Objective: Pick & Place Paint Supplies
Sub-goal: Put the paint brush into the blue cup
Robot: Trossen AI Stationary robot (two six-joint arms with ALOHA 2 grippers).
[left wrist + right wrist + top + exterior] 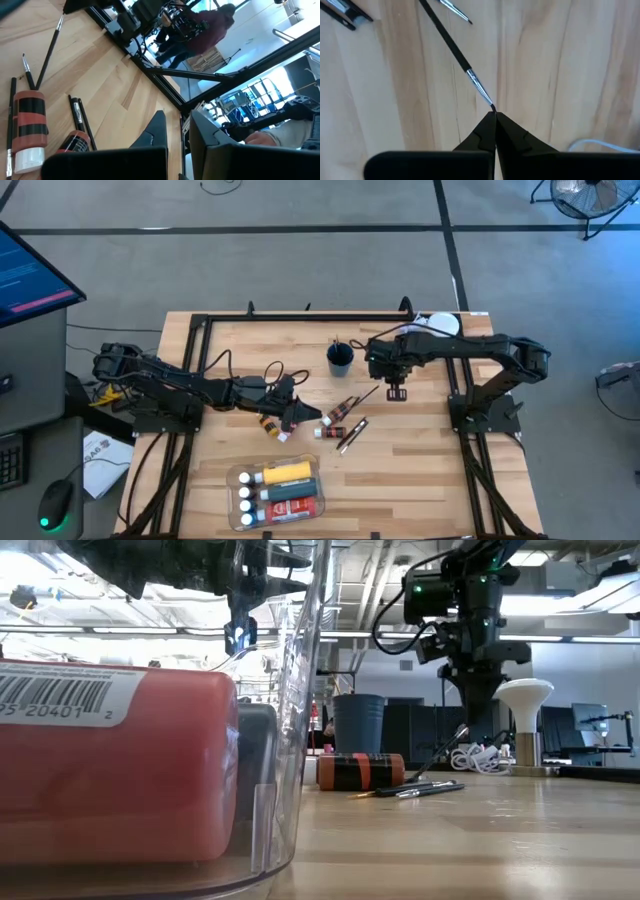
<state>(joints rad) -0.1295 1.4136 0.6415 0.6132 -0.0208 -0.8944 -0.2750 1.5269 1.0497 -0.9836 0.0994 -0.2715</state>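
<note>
A thin dark-handled brush (pixel 367 396) slants over the table's middle, its bristle end at my right gripper (pixel 397 391), which points down and is shut on it. Red-and-black paint tubes (pixel 340 412) and at least three more brushes (pixel 352 435) lie loose on the wood nearby. A clear tub (pixel 240 505) at the near edge holds a yellow bottle (pixel 285 472) and a red one (pixel 290 505). My left gripper (pixel 297 417) hovers nearly level beside another tube (pixel 272 426), shut, with nothing between its fingers (pixel 155 132). My right gripper pinches the brush's bristle tip (pixel 492 106) between its two fingertips, coming from above and pointing down. In the low view the brush (pixel 445 745) slopes down from the gripper, bristle end raised; I cannot tell whether the handle end rests on the table.
A dark cup (pixel 340 358) with a brush in it stands just far-left of my right gripper. A white mushroom-shaped object (pixel 440 325) sits at the far right corner. A black frame (pixel 300 317) borders the table. A person (pixel 200 30) stands in the room beyond.
</note>
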